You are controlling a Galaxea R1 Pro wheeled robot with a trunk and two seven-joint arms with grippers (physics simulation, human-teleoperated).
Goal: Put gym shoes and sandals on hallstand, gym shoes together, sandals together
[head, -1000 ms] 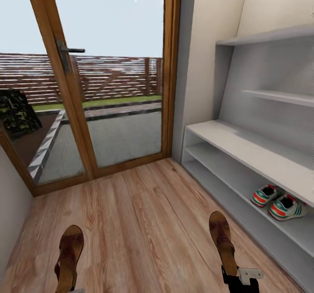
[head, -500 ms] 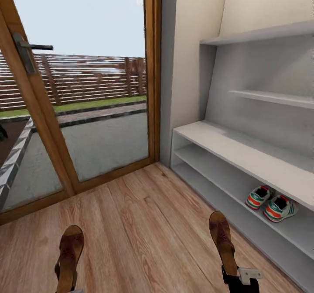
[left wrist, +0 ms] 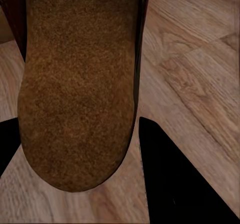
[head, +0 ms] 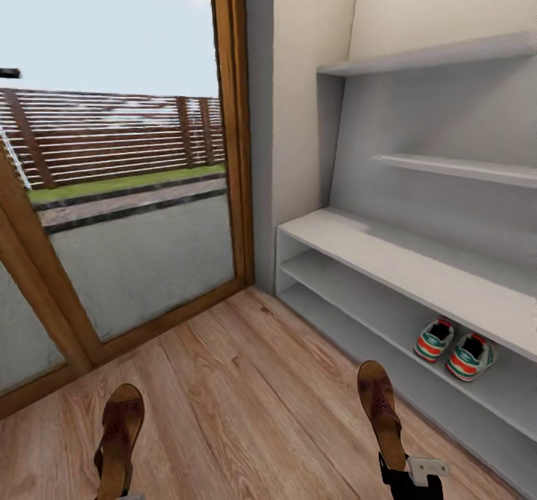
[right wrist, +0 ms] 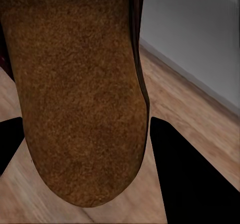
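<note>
1. The left end effector [left wrist: 75, 149] is closed on the left sandal [head: 118, 440], at the lower left of the head view.
2. The right end effector [right wrist: 85, 159] grips the right sandal [head: 380, 410], lower right, above the corridor floor [head: 246, 388].
3. The two gym shoes [head: 453, 349] sit side by side in the hallstand [head: 388, 258], at right.

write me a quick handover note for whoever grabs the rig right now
Left claw: shut on the left sandal, held off the corridor floor.
Right claw: shut on the right sandal, also off the floor.
Done: both gym shoes sit side by side in the hallstand, in its upper slot.
Left: set both sandals on the rack, next to each other. It stands ahead to the right.
</note>
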